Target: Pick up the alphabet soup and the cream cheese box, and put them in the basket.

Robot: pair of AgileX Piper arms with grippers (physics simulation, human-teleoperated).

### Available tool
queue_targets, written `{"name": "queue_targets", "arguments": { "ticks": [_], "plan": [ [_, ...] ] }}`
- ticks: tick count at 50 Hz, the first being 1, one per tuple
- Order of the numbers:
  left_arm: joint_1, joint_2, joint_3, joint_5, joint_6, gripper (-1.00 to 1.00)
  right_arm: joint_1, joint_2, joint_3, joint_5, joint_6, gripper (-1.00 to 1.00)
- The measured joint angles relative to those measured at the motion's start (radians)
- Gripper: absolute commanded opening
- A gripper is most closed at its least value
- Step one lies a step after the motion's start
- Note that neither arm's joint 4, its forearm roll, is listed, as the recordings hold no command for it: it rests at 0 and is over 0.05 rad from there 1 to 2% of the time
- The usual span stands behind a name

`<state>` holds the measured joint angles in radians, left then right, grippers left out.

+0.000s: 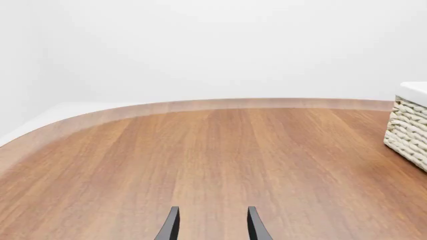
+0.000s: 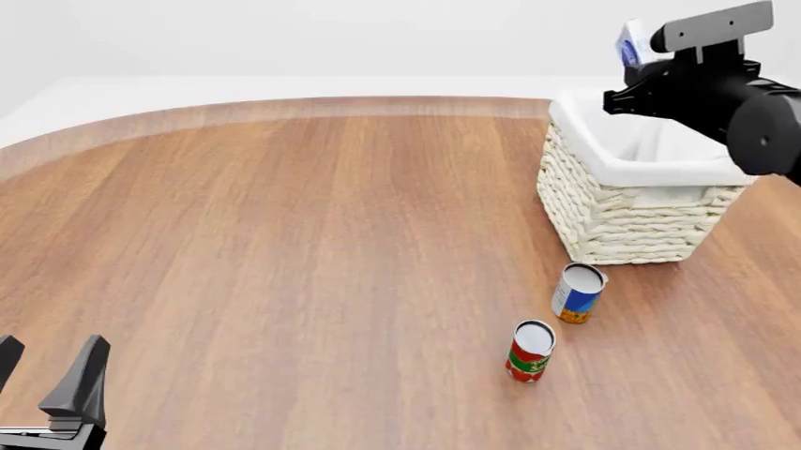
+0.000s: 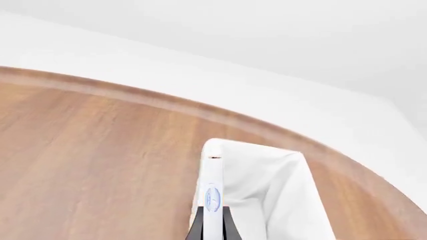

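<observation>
The left hand [image 1: 212, 225] hangs spread over bare table [image 1: 200, 160], the basket [image 1: 408, 125] far off to the right.

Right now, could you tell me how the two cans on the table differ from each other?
The alphabet soup wears a blue, white and yellow-orange label; the red and green can wears the colours its name gives. The alphabet soup stands nearer the basket, the red and green can nearer the arms' side of the table. Both stand upright with pale tops, are alike in size, and neither is held.
</observation>
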<state>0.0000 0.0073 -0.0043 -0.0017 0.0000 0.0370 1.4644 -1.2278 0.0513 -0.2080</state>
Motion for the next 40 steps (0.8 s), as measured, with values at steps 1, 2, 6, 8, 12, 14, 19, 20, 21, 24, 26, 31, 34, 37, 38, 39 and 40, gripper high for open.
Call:
{"name": "queue_targets", "arguments": {
  "ticks": [1,2,6,8,12,14,19,20,21,24,26,31,34,37,38,39,40],
  "plan": [
    [0.0,0.0,0.0,0.0,0.0,1.0,-0.003,0.004,-0.006,0.003,-0.003,-1.0],
    [0.0,0.0,0.0,0.0,0.0,1.0,-0.006,0.009,-0.013,0.005,-0.006,-1.0],
    [0.0,0.0,0.0,0.0,0.0,1.0,-0.017,0.028,-0.041,0.016,-0.018,-1.0],
    [0.0,0.0,0.0,0.0,0.0,1.0,-0.021,0.039,-0.055,0.021,-0.022,-1.0],
    [0.0,0.0,0.0,0.0,0.0,1.0,-0.029,0.061,-0.083,0.03,-0.03,-1.0],
    [0.0,0.0,0.0,0.0,0.0,1.0,-0.033,0.073,-0.097,0.035,-0.034,-1.0],
    [0.0,0.0,0.0,0.0,0.0,1.0,-0.042,0.103,-0.132,0.046,-0.042,-1.0],
    [0.0,0.0,0.0,0.0,0.0,1.0,-0.044,0.109,-0.139,0.048,-0.043,-1.0],
    [0.0,0.0,0.0,0.0,0.0,1.0,-0.046,0.115,-0.146,0.05,-0.044,-1.0],
    [0.0,0.0,0.0,0.0,0.0,1.0,-0.052,0.133,-0.166,0.055,-0.045,-1.0],
    [0.0,0.0,0.0,0.0,0.0,1.0,-0.056,0.146,-0.181,0.059,-0.045,-1.0],
    [0.0,0.0,0.0,0.0,0.0,1.0,-0.064,0.181,-0.221,0.071,-0.044,-1.0],
    [0.0,0.0,0.0,0.0,0.0,1.0,-0.068,0.204,-0.245,0.079,-0.043,-1.0],
    [0.0,0.0,0.0,0.0,0.0,1.0,-0.071,0.227,-0.27,0.087,-0.041,-1.0],
    [0.0,0.0,0.0,0.0,0.0,1.0,-0.072,0.235,-0.279,0.09,-0.04,-1.0],
    [0.0,0.0,0.0,0.0,0.0,1.0,-0.073,0.243,-0.287,0.092,-0.04,-1.0],
    [0.0,0.0,0.0,0.0,0.0,1.0,-0.074,0.251,-0.296,0.095,-0.039,-1.0]
  ]
}}
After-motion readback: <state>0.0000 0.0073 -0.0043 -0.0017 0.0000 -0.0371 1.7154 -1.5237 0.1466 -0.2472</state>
